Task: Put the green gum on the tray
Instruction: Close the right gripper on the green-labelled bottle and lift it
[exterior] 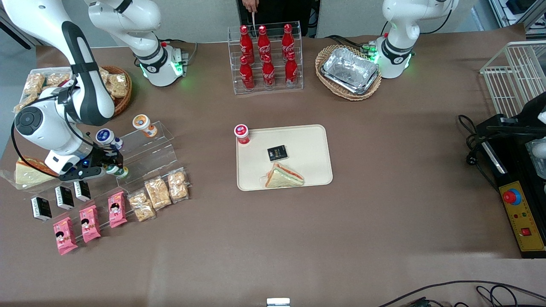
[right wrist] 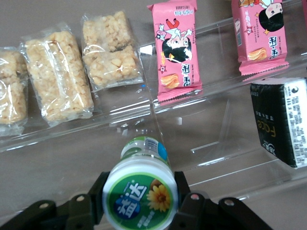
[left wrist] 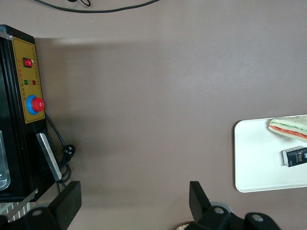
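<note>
The green gum (right wrist: 140, 190), a small white bottle with a green label and a sunflower on its lid, sits between my gripper's fingers. My gripper (right wrist: 140, 186) is shut on it, above the clear stepped stand. In the front view the gripper (exterior: 111, 169) and the green gum (exterior: 119, 172) are at the working arm's end of the table. The beige tray (exterior: 305, 143) lies flat mid-table, well apart from them. It holds a red-lidded bottle (exterior: 242, 133), a small black box (exterior: 277, 152) and a wrapped sandwich (exterior: 283, 176). One end of the tray (left wrist: 254, 158) shows in the left wrist view.
A blue-lidded bottle (exterior: 105, 136) and an orange-lidded bottle (exterior: 142, 123) stand on the clear stand (exterior: 149, 149). Nearer the camera lie crispy bars (exterior: 158, 194), pink snack packs (exterior: 89, 221) and black boxes (exterior: 64, 197). A cola rack (exterior: 266, 57) and a basket of foil trays (exterior: 349, 70) stand farther back.
</note>
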Available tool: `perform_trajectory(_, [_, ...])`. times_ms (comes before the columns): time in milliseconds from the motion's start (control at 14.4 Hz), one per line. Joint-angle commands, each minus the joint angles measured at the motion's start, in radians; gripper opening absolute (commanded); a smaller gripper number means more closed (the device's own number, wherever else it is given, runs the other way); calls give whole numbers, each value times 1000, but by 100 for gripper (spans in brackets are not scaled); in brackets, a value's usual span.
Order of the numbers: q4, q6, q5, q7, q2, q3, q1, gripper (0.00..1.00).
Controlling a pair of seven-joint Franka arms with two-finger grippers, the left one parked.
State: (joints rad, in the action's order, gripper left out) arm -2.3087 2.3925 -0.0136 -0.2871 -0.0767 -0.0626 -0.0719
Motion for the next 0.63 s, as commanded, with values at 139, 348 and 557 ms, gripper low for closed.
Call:
perform_trajectory(139, [29,-71,-19,-86,99,-2,-11,0])
perform_trajectory(348, [182,-327,-19,-84,153,1,-9,0])
perform_trajectory(557, [430,-638,-19,-73,150,35,-6,0])
